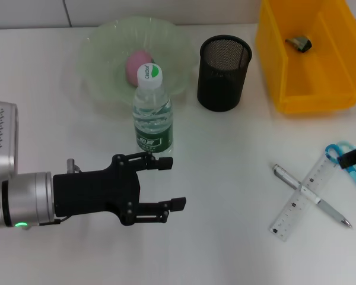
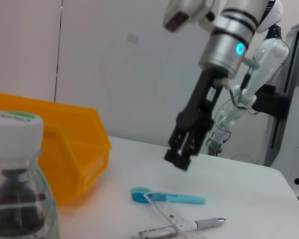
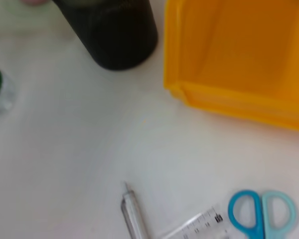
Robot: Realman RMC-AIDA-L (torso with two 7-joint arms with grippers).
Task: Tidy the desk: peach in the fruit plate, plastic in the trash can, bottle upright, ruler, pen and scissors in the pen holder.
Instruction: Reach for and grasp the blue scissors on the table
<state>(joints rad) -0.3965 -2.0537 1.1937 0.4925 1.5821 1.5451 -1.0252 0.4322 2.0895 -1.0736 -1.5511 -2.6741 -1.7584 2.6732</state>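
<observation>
The bottle (image 1: 153, 110) is found upright near the middle of the desk (image 1: 225, 178), its white cap with a green mark uppermost, and the peach (image 1: 137, 64) is seen resting in the pale green fruit plate (image 1: 101, 44) at about 11 o'clock from it. A small dark scrap, judged to be the plastic (image 1: 299, 43), lies inside the yellow bin (image 1: 273, 71) serving as the trash can. The left gripper (image 1: 166, 184) is held just at 6 o'clock of the bottle, its black fingers spread apart and nothing between them. The right gripper (image 2: 182, 154) is seen from the left wrist view hanging above the stationery; whether its fingers are parted cannot be told. The remaining items are grouped at about 4 o'clock from the bottle: the clear ruler is laid across the silver pen, and the blue-handled scissors (image 1: 347, 160) lie just beside the ruler's far end. The black mesh pen holder (image 1: 223, 72) stands at 2 o'clock from the bottle, beside the bin. The step in hand is judged to be the pick-up of one stationery item by the right arm. It is advised that the ruler be taken first, since it overlies the pen, and that the pen be gripped across its round barrel near mid-length. The ruler is flat, thin and smooth, so a slip on the desk surface is to be expected; the mesh holder is light and may be tipped by a careless insertion.
</observation>
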